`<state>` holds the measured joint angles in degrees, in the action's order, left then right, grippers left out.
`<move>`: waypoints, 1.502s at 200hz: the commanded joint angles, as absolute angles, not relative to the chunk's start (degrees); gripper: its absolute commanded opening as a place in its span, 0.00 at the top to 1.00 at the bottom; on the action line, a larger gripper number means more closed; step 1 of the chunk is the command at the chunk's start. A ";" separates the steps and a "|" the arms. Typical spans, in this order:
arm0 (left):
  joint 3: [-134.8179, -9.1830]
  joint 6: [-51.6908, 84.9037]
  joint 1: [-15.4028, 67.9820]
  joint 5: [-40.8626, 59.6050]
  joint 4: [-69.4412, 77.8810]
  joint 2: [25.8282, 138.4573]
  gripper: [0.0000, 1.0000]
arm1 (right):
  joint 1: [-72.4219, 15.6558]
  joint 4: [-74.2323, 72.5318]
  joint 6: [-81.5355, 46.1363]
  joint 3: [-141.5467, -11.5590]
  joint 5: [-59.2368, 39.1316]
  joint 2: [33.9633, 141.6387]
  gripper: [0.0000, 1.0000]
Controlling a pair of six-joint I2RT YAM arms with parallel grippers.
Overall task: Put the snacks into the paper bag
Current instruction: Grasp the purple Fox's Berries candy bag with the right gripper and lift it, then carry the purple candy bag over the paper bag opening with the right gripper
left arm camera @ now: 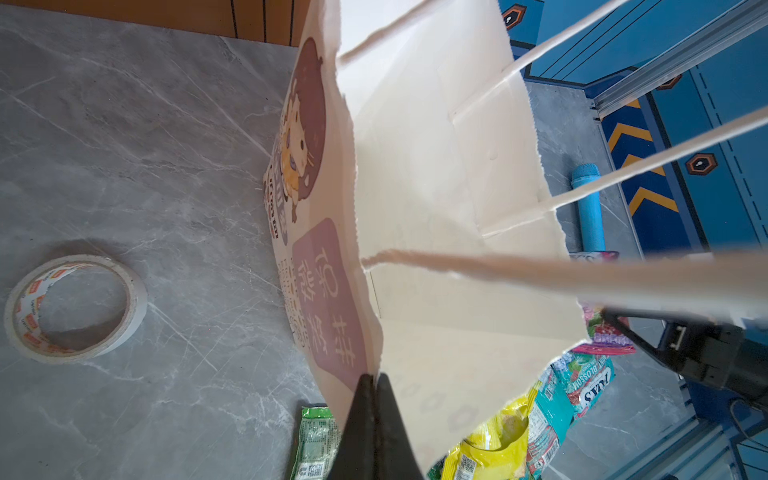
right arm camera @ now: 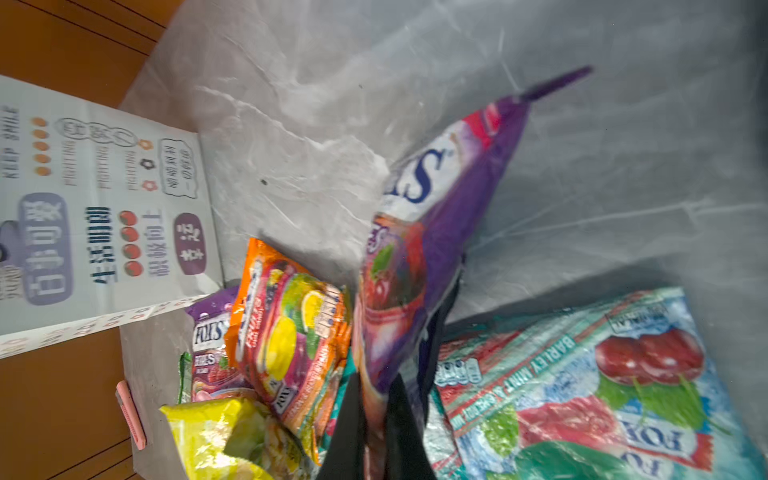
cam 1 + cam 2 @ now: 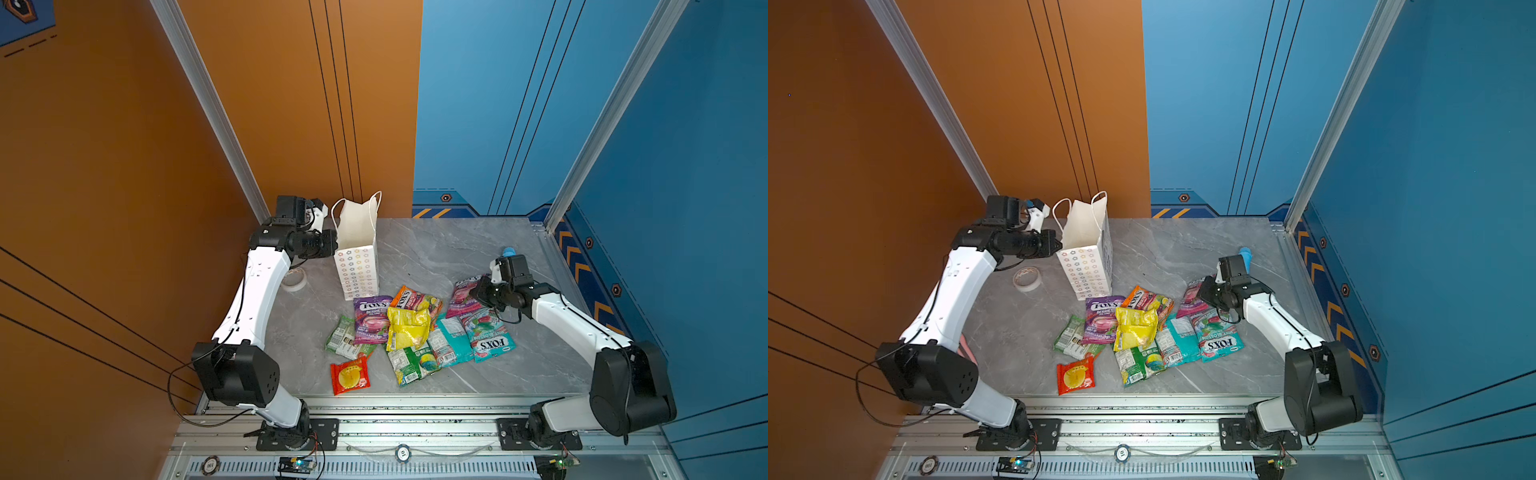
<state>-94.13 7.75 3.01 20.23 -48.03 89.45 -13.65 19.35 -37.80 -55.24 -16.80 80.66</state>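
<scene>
Currently the left fingers (image 1: 360,419) are pinching the standing paper bag's (image 3: 357,266) rim. The right fingers (image 2: 405,436) are gripping a purple packet (image 2: 432,232) among the snacks (image 3: 409,332) lying beside it on the bench (image 3: 457,257).

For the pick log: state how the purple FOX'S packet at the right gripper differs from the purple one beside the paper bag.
The gripped purple packet is pinched by the shut right gripper; the loose purple packet near the paper bag is untouched. The gripped one tilts up from the table; the loose one lies flat, overlapping a green pouch. Both are purple FOX'S bags, neither in the bag yet.
</scene>
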 commanded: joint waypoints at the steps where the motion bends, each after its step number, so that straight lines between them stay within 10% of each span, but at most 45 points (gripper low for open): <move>1: -93.19 7.77 2.46 22.74 -46.91 87.85 0.97 | -16.50 23.60 -34.67 -61.99 -11.13 78.67 1.00; 185: -91.32 9.81 2.18 23.59 -45.14 88.15 0.97 | -44.98 26.56 -28.42 -99.58 -6.85 84.20 1.00; 300: -90.48 10.49 1.85 24.08 -44.25 88.02 0.98 | -48.59 28.04 -28.52 -124.40 -8.96 105.42 1.00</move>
<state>-91.50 10.04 2.24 22.63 -44.31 88.82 -48.90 29.21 -29.36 -118.83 -8.95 103.37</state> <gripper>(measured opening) 0.046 0.067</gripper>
